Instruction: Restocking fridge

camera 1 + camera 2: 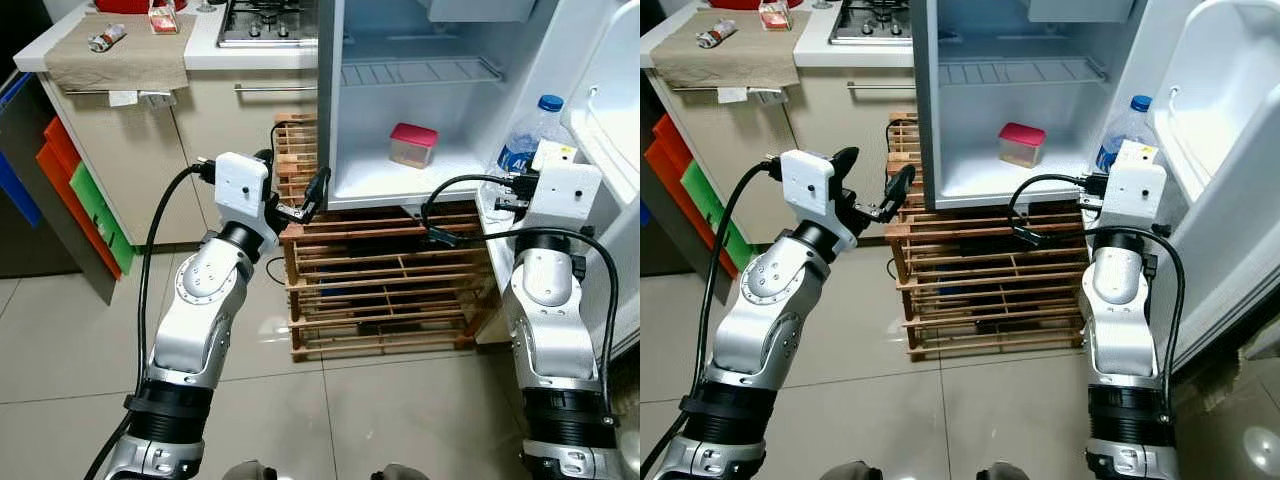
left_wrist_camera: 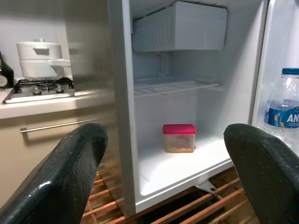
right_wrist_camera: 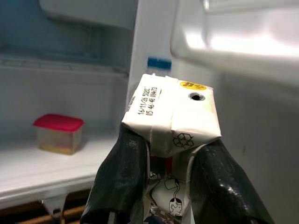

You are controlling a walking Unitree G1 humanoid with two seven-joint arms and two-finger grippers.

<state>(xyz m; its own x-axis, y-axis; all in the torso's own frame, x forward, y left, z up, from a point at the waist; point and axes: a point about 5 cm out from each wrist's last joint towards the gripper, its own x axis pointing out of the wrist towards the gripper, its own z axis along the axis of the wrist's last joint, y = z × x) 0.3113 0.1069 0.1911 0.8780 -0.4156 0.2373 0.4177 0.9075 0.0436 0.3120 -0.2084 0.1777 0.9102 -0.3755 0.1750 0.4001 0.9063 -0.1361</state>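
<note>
right gripper (image 3: 161,182) is clamped on a small white carton (image 3: 172,116), one black finger (image 3: 119,182) down each side, so the carton stands upright with its folded top and printed date clear of the grip. it is held up at the open front of the fridge (image 1: 420,180), by the front right corner of the bottom shelf, where the open door (image 1: 610,110) hinges. holding it low and level like this looks meant for sliding it straight in without tipping.

left gripper (image 2: 163,182) has its fingers spread wide with nothing between them. it is raised in front of the fridge's left wall edge and looks in at the cavity, probably kept free and out of the way of the right arm's path.

inside, a clear box with a red lid (image 1: 412,145) sits toward the middle back of the bottom shelf, leaving bare shelf in front of it and to either side. a wire shelf (image 1: 420,72) runs above, and a freezer compartment (image 2: 180,25) above that. a water bottle with a blue cap (image 1: 528,135) stands at the right side, by the door, just beyond the carton; it is the closest thing to bump. the door's moulded shelf also crowds that side.

fridge rests on a slatted wooden crate (image 1: 380,290). to the left are a counter with a hob (image 1: 262,22) and a cloth (image 1: 120,55).
</note>
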